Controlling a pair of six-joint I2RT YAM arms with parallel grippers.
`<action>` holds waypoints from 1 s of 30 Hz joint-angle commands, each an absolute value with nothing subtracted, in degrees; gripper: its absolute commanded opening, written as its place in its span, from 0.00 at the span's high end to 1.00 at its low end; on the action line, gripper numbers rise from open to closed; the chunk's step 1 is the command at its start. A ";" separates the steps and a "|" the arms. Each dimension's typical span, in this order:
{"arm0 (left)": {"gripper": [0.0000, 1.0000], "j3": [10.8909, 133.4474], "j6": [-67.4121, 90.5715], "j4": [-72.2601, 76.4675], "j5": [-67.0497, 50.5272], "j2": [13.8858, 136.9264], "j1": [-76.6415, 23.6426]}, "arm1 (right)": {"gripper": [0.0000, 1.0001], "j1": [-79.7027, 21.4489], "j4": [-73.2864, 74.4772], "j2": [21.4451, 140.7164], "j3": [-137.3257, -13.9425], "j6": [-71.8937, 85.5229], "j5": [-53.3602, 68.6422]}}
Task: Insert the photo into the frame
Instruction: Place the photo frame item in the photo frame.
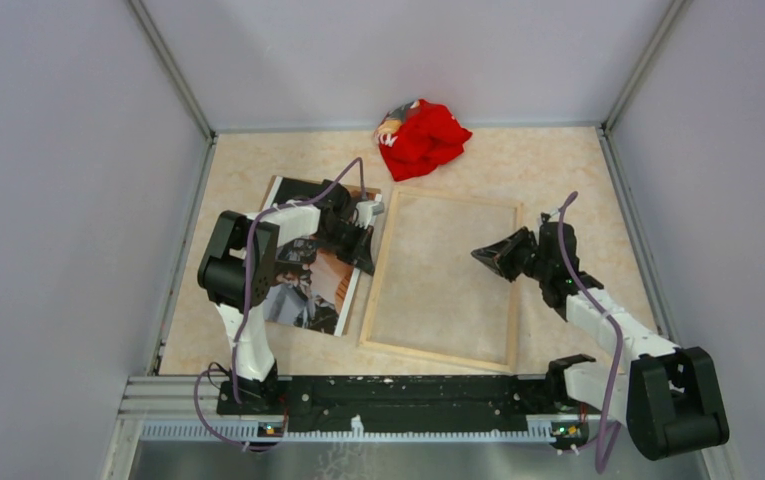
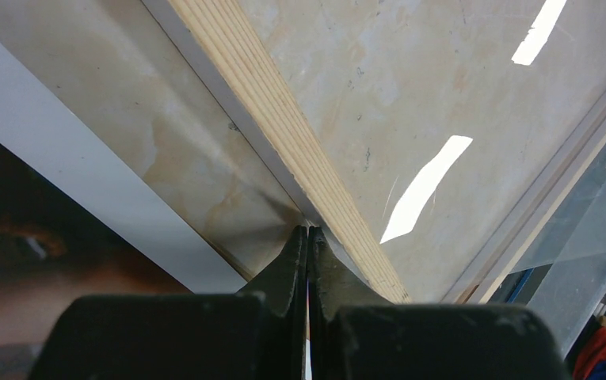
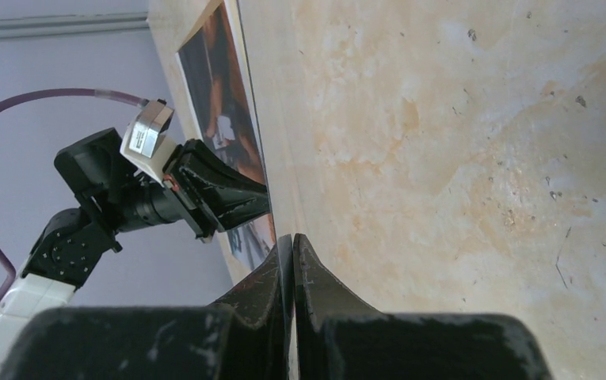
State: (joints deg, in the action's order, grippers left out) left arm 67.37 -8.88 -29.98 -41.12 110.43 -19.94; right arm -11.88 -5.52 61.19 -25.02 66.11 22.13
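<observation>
The photo (image 1: 310, 270) lies face up on the table at the left, dark with orange-brown patches and a white border; it also shows in the left wrist view (image 2: 38, 245) and the right wrist view (image 3: 216, 87). The frame (image 1: 515, 290) lies flat beside it to the right, pale wood rails around a clear pane (image 2: 458, 95). My left gripper (image 1: 367, 260) is shut and empty, its tips (image 2: 308, 230) down at the table in the gap between the photo and the frame's left rail (image 2: 299, 134). My right gripper (image 1: 479, 256) is shut and empty, low over the pane (image 3: 293, 237).
A crumpled red cloth (image 1: 423, 138) lies at the back of the table, beyond the frame. Grey walls enclose the table on the left, back and right. The left gripper (image 3: 264, 199) shows in the right wrist view.
</observation>
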 commanded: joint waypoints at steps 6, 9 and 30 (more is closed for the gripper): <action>1.00 66.97 -8.98 -28.67 -42.28 109.31 -20.47 | 1.00 -12.39 -6.83 60.68 -26.31 63.82 21.90; 1.00 66.97 -8.88 -28.74 -42.29 109.27 -20.41 | 1.00 -12.35 -6.80 60.73 -28.40 61.00 21.73; 1.00 66.79 -8.83 -28.73 -42.39 109.09 -20.46 | 1.00 -10.43 1.04 67.91 -35.98 54.28 26.07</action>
